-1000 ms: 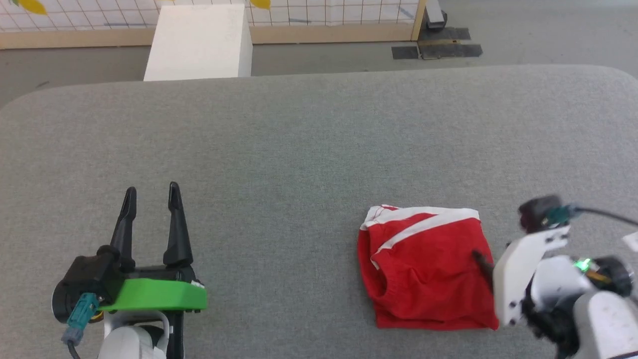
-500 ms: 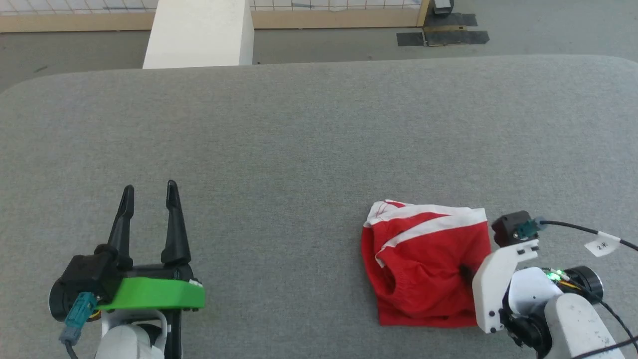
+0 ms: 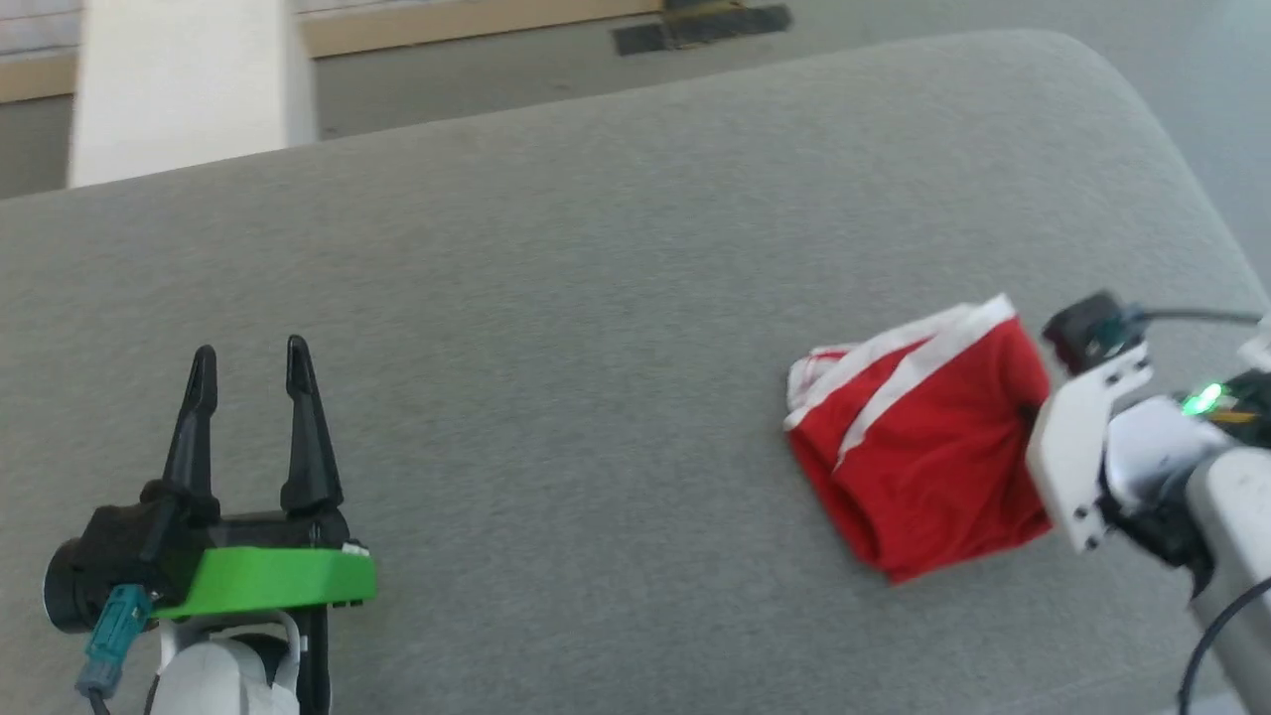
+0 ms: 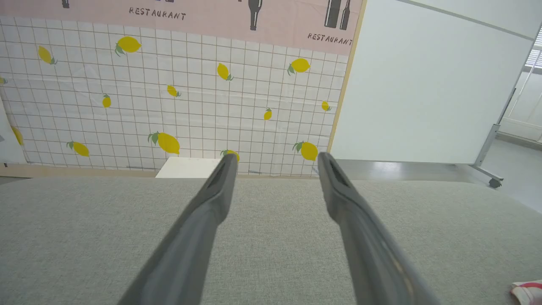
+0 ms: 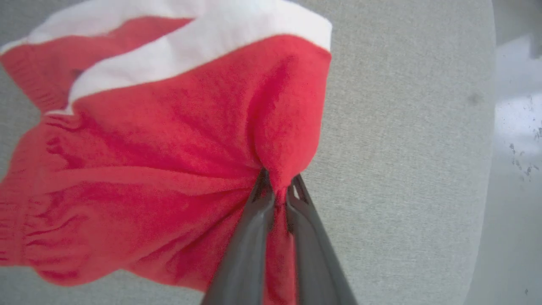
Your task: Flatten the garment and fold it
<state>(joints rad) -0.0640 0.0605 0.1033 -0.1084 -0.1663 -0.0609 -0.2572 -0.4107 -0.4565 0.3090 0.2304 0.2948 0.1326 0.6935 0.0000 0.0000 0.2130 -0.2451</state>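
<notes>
Fabric of the garment (image 5: 161, 140) half-hides the clamped fingertips of the right claw (image 5: 278, 188).

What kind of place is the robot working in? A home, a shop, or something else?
Probably a staged test room, not a real home or restaurant. A printed tile-and-lemon backdrop marked RESTAURANT stands beside a plain white wheeled partition, and the bright red white-striped shorts are on a large grey fabric-covered table.
</notes>
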